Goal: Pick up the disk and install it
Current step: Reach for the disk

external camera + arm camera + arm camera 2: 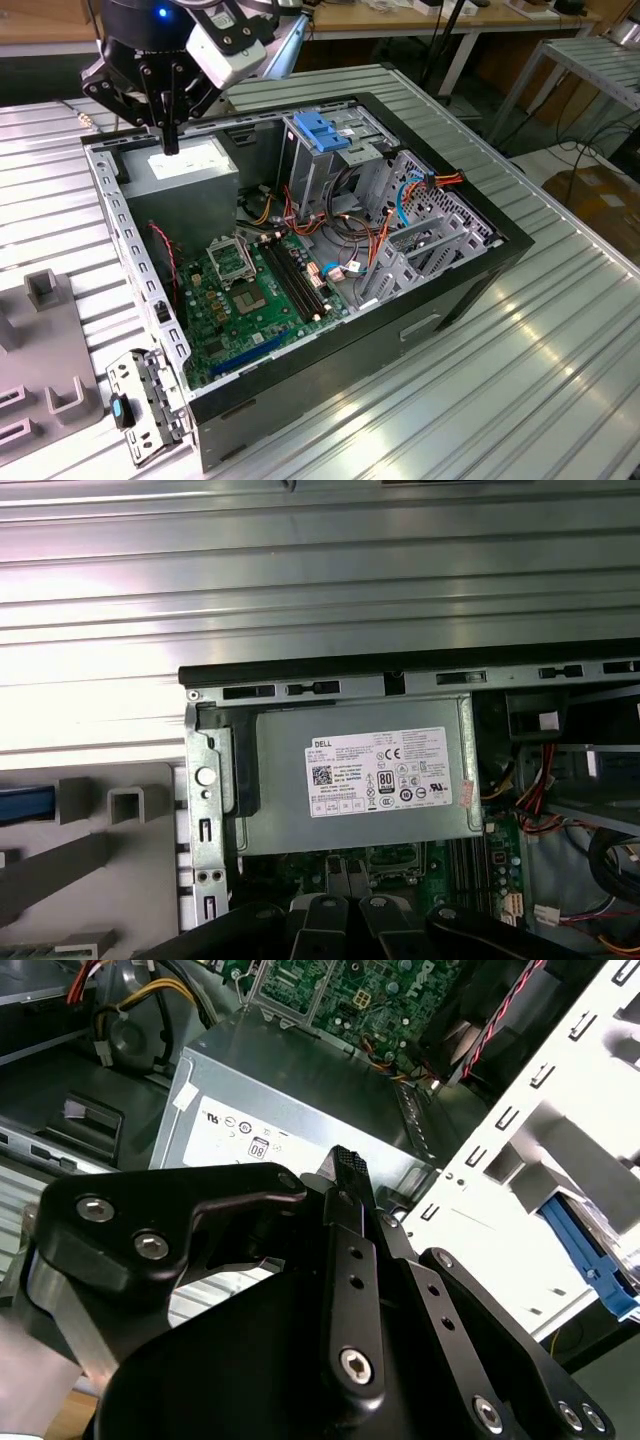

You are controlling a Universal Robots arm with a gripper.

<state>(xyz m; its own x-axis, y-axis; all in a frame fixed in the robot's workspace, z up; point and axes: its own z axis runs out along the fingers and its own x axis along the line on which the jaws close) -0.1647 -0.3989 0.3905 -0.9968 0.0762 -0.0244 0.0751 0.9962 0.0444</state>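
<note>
Above the power supply (190, 170), closed end effector (171, 148), drive cage (300, 165) nearby.

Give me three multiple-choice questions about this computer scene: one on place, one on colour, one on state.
1. The black tool hangs above: A a cardboard carton; B the grey metal power supply box with a white label; C a wooden desk.
2. The plastic latch on the tall grey metal cage is: A light blue; B red; C yellow.
3. The black computer case is: A closed; B upside down; C open-topped.
Answers: B, its tip sits over the labelled box; A, the latch shows blue; C, its interior lies exposed.
</note>
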